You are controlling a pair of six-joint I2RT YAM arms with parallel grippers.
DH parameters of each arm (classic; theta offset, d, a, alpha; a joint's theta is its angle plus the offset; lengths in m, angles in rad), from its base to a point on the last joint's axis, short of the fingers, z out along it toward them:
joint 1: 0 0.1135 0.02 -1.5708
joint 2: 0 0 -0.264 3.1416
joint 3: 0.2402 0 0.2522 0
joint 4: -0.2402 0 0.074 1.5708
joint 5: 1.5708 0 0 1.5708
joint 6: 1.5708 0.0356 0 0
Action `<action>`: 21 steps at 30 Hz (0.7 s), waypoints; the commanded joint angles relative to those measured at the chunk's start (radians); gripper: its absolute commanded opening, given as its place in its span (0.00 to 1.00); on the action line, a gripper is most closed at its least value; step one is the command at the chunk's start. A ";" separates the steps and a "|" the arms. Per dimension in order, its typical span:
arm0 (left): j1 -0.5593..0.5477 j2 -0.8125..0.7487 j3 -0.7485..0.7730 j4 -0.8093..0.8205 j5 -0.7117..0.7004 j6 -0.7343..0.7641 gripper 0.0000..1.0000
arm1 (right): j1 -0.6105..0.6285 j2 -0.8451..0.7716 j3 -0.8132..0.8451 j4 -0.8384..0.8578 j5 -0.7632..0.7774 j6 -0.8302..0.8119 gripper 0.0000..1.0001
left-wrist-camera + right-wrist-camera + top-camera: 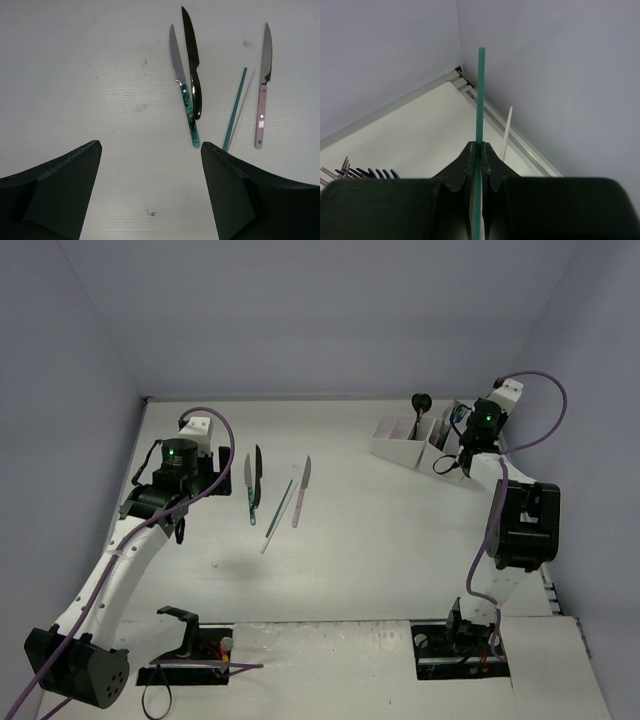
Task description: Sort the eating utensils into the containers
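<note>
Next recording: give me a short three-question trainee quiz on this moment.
1. True or false: the left gripper is shut on a knife.
2. What does the right gripper hold? A a fork; B a green stick; C a spoon.
3. How many knives lie flat on the table?
Key: 1 false, it is open and empty; 2 B; 3 three.

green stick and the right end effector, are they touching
Touching. Right wrist view: the right end effector is shut on the green stick, with no gap on either side.
</note>
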 commanded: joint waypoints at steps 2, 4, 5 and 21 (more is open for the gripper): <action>0.008 -0.002 0.007 0.036 0.001 -0.011 0.78 | 0.000 0.017 -0.027 0.155 -0.009 0.023 0.00; 0.008 -0.002 0.008 0.036 0.005 -0.010 0.78 | 0.003 0.022 -0.046 0.161 -0.015 0.031 0.00; 0.008 -0.003 0.008 0.036 0.005 -0.010 0.78 | 0.004 0.023 -0.057 0.166 -0.016 0.040 0.00; 0.008 -0.017 0.009 0.036 0.009 -0.010 0.78 | 0.042 -0.082 -0.160 0.112 -0.037 0.098 0.22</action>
